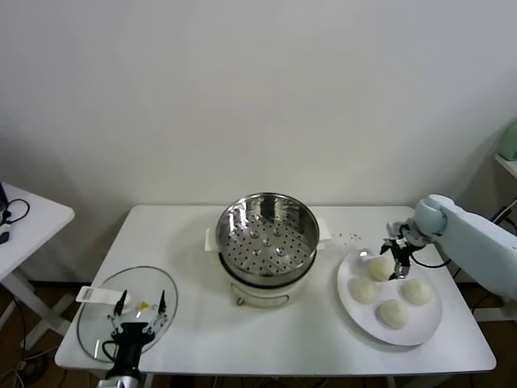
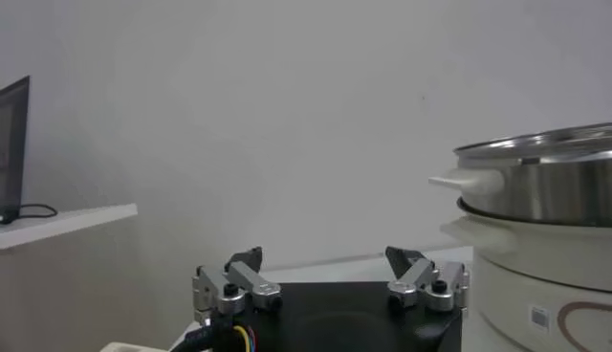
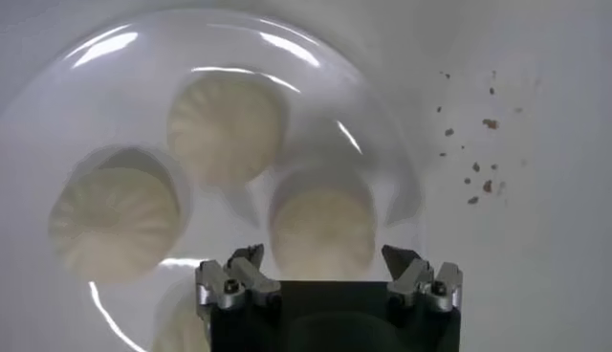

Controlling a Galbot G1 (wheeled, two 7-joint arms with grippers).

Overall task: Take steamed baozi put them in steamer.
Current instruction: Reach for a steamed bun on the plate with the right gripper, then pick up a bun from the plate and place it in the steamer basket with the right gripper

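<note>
Over by the desk's right edge, your right end effector [image 1: 398,264] is hovering open above the steamed baozi [image 3: 322,230] on the plate [image 1: 354,311]. They're looking soft and squishy, so you're wanting a gentle pinch across the sides. Left end effector [image 2: 331,279] is sitting open near the front-left corner.

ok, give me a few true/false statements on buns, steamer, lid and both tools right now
1. All four buns sit on the plate. True.
2. The steamer already holds one bun. False: its perforated tray is bare.
3. The right tool is open above the buns. True.
4. The glass lid is on the steamer. False: it lies on the table at the robot's left.
5. The left tool grips a bun. False: it is open over the lid, holding nothing.
</note>
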